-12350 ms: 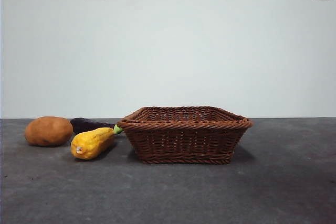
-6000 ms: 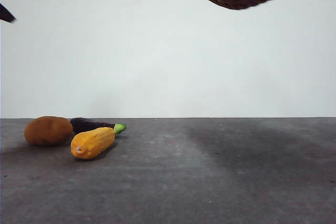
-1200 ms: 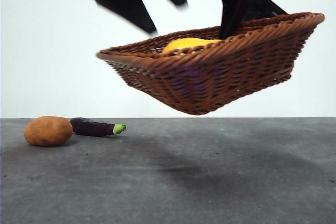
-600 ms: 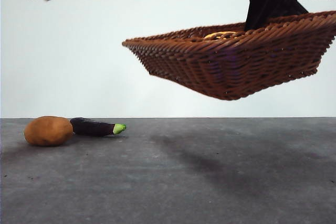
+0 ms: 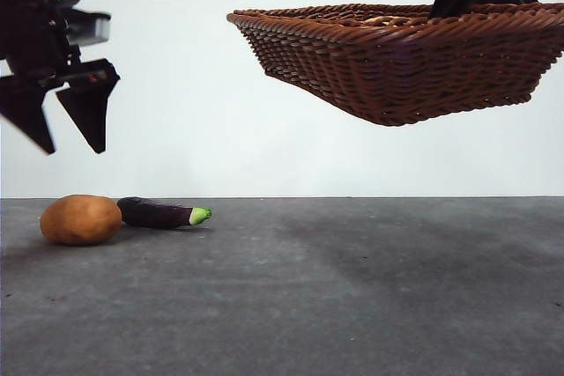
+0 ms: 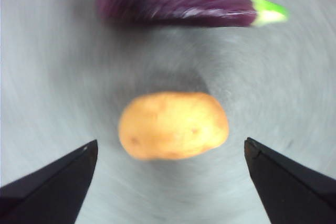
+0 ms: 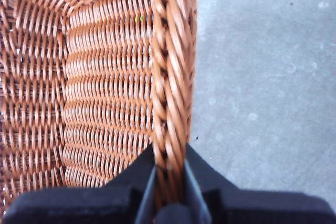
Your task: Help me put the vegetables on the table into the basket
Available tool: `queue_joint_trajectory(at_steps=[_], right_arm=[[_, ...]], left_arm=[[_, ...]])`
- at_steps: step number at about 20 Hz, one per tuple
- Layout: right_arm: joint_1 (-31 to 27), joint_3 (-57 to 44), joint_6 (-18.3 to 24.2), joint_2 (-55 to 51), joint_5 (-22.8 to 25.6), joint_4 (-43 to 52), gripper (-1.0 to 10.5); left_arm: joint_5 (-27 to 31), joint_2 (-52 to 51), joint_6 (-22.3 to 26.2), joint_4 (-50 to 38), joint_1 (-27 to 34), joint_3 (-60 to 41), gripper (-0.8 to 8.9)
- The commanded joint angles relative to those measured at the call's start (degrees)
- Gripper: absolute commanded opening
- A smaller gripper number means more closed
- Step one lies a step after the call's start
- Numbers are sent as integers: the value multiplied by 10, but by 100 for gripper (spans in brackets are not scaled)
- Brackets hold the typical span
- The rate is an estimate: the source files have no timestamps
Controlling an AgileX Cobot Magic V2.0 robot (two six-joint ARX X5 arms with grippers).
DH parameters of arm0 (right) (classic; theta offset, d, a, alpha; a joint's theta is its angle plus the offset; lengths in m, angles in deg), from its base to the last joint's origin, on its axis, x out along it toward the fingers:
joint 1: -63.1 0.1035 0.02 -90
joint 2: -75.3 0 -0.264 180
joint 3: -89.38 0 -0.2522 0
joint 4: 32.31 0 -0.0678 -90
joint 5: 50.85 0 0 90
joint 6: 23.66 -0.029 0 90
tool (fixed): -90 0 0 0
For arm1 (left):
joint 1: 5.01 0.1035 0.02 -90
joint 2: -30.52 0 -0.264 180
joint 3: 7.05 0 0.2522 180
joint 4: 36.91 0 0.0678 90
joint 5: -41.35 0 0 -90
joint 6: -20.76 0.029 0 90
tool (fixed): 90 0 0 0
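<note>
A: Left end effector (image 5: 69, 143): status?

B: Jaws spread wide, nothing between them. It hangs in the air above the potato (image 6: 173, 125), which the wrist view frames between the two jaws. That view is smeared, so the exact alignment is uncertain.

A: Item one, the potato: where?

B: On the surface (image 5: 352, 305), towards its left edge in the front view. Rounded, orange-brown. Likely to roll if only one jaw touches it on the way down.

A: Item two?

B: Eggplant (image 5: 159, 213), slim, dark purple, green tip. It lies just beside the potato, on its far side; whether they touch, I cannot tell. A wide descent could clip it and push it away.

A: Right end effector (image 7: 169, 192)?

B: Clamped on the braided rim of the wicker basket (image 5: 397, 68), one jaw on each side of the rim. The basket is held high in the air at the upper right, well clear of the surface.

A: Hazard there?

B: A single-edge pinch carries the whole basket. If the rim slips in the jaws, the basket could tilt or drop. Something pale yellow just shows over the rim; too little is visible to name it.
</note>
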Motion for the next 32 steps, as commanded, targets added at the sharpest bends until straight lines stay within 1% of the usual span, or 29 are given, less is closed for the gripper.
queue_joint_trajectory(at_steps=[1,2,3,5,6,8,10,11,13,15,17,19,22,26,30,32], right_arm=[[2,1,2,-6,-11,9,-12],[2,1,2,-6,-15,8,-12],[2,1,2,-6,-23,6,-12],[2,1,7,-6,-30,2,-12],[2,1,9,-6,-31,1,-12],[2,1,16,-6,-32,-3,-12],[2,1,20,-6,-32,-3,-12],[2,1,23,-6,-32,-3,-12],[2,1,30,-6,-33,-2,-12],[2,1,33,-6,-47,-3,-12],[2,1,33,-6,-51,-3,-12],[2,1,42,-6,-56,-4,-12],[2,1,48,-6,-79,-3,-12],[2,1,52,-6,-79,-3,-12],[2,1,52,-6,-79,-3,-12],[2,1,52,-6,-79,-3,-12]], left_arm=[[0,6,-198,-1,0,-4,474],[-1,6,-231,-7,-1,-4,475],[0,6,-275,-12,-3,-4,475],[-15,10,-381,-2,-3,-4,476],[-12,11,-423,20,-4,-4,476],[9,16,-485,45,-8,-4,476],[13,20,-546,22,-10,-4,476],[13,24,-561,4,-16,-4,476],[23,44,-585,0,-30,-4,476],[21,78,-609,-2,-45,-4,476],[29,103,-610,-3,-55,-4,476],[51,109,-613,-5,-58,-4,476],[52,109,-616,-16,-49,-4,476],[66,110,-618,-35,-40,-4,476],[66,118,-616,-37,-36,-4,474],[66,121,-609,-44,-36,-4,457]])
